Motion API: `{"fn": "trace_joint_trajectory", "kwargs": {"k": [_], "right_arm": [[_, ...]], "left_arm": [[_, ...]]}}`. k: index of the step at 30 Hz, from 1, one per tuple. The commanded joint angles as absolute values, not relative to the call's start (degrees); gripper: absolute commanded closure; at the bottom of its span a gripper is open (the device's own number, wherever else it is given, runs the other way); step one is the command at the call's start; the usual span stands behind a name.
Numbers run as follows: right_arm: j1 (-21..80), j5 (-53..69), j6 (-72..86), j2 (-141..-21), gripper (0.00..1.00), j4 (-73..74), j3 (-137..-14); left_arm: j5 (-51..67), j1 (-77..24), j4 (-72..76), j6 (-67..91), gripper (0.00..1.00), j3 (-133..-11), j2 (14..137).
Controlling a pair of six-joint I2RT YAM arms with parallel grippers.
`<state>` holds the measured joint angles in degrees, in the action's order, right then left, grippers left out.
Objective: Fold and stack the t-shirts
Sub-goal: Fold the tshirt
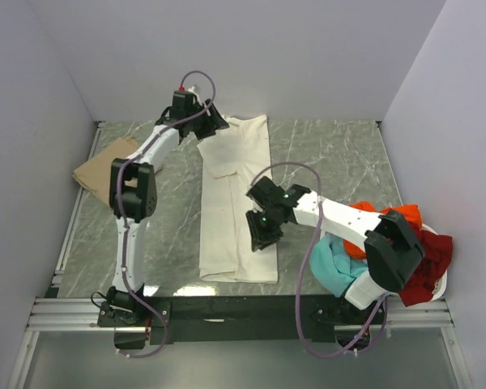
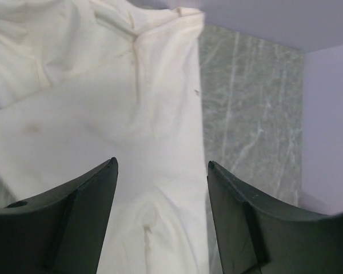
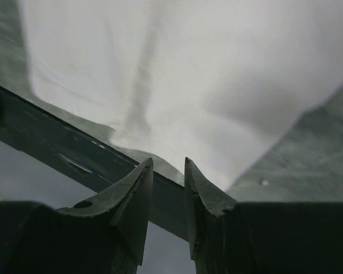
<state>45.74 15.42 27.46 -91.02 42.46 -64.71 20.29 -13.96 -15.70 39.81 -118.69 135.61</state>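
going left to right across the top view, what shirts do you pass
tan t-shirt → cream-white t-shirt → teal t-shirt → orange t-shirt → dark red t-shirt

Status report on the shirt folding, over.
Left gripper open over cream shirt far end. Right gripper narrowly open over its right edge. Nothing lies on it.
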Motion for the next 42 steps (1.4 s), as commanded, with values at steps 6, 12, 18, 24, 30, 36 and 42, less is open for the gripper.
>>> {"fn": "trace_joint_trajectory", "kwargs": {"k": [6,12,18,24,30,36,42], "right_arm": [[44.03,15.28,29.62,-82.1,0.61,40.35,-49.67],[44.03,15.99,31.9,-80.51,0.6,37.45,-45.01],[44.03,18.54,34.1,-79.98,0.6,33.85,-41.22],[44.12,19.25,34.37,-80.68,0.6,32.7,-39.64],[44.21,21.44,35.16,-80.86,0.61,30.59,-36.92],[44.38,22.06,36.65,-80.42,0.62,28.92,-34.81],[44.56,21.62,36.65,-80.51,0.62,29.0,-34.72]], "left_arm": [[13.55,-16.87,-21.6,33.49,0.3,-91.72,103.66],[12.3,-21.69,-26.55,37.35,0.3,-68.67,89.42],[10.81,-27.23,-29.26,42.45,0.3,-53.19,79.73],[9.41,-31.28,-33.22,46.14,0.3,-45.01,75.33],[11.16,-33.22,-33.05,50.62,0.29,-38.59,72.16],[13.88,-34.36,-31.21,52.64,0.29,-34.19,71.98],[14.76,-35.94,-30.5,54.23,0.31,-32.26,71.54]]}}
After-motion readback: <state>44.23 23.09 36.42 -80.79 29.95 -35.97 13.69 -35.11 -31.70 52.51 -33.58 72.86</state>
